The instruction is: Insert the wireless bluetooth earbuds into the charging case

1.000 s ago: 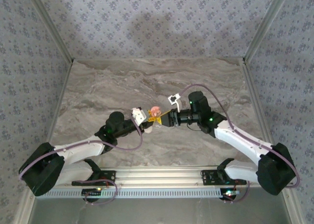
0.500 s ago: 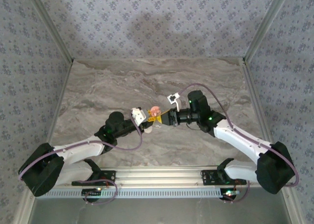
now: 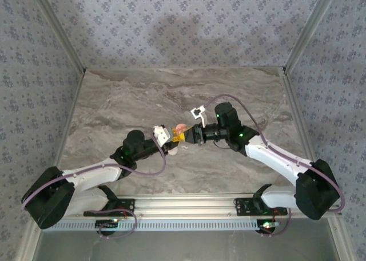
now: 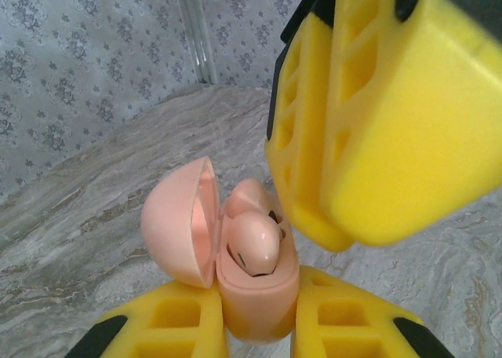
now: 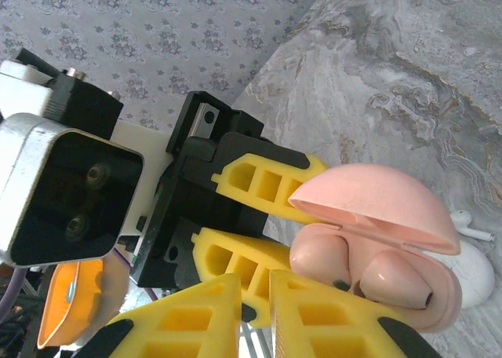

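Over marbled tabletop (image 3: 114,101): gripping charging case (image 4: 255,295) with left tool (image 4: 255,334), crowding with closed right tool (image 5: 255,311), risking dislodging earbud (image 4: 255,244).

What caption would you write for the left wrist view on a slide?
Left gripper holds the open pink charging case, two earbuds inside, right gripper shut close by.

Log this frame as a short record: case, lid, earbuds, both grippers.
case: pink charging case, clamped at its base
lid: lid open, hinged to one side
earbuds: two pink earbuds sitting in the case
left gripper: left gripper shut on the charging case
right gripper: right gripper shut, tips close by the open case; contact unclear
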Available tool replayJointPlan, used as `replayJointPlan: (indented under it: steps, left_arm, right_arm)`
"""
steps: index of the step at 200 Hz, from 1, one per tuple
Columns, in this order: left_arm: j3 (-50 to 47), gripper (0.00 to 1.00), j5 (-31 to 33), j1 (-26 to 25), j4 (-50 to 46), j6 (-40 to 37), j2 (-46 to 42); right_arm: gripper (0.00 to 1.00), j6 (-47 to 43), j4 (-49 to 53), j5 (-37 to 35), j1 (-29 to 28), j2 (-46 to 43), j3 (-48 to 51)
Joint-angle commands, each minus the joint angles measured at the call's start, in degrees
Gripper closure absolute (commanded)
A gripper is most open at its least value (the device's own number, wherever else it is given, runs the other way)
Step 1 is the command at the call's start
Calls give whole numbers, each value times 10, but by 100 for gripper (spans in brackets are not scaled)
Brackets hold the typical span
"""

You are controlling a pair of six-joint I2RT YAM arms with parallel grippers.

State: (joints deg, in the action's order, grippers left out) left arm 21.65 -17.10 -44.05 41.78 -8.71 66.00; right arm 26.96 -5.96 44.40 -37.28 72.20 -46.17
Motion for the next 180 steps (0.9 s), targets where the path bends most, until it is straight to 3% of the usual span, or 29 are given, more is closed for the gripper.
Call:
replayJointPlan:
  steps: [1, 42, 60, 121, 153, 165, 180]
  left_arm:
    - [6, 100, -1, -3, 8, -4, -11]
    - [6, 100, -3, -3, 7, -5, -10]
    - [7, 100, -7, -3, 3, -8, -11]
    - [16, 100, -69, -3, -25, -20, -12]
    - [16, 100, -85, -3, -32, -24, -19]
    - [15, 100, -87, -3, -33, -25, -25]
    - [13, 100, -89, -3, -37, -27, -31]
  right_arm:
    - [82, -6, -11, 9, -3, 5, -20]
    - [81, -15, -5, 9, -3, 4, -30]
    - [75, -47, 38, -4, 0, -16, -35]
    - [64, -257, 231, -79, 39, -125, -58]
    - [56, -378, 276, -43, 59, -144, -75]
    - [51, -426, 296, -30, 59, -141, -83]
    - [34, -484, 318, -17, 61, -129, -94]
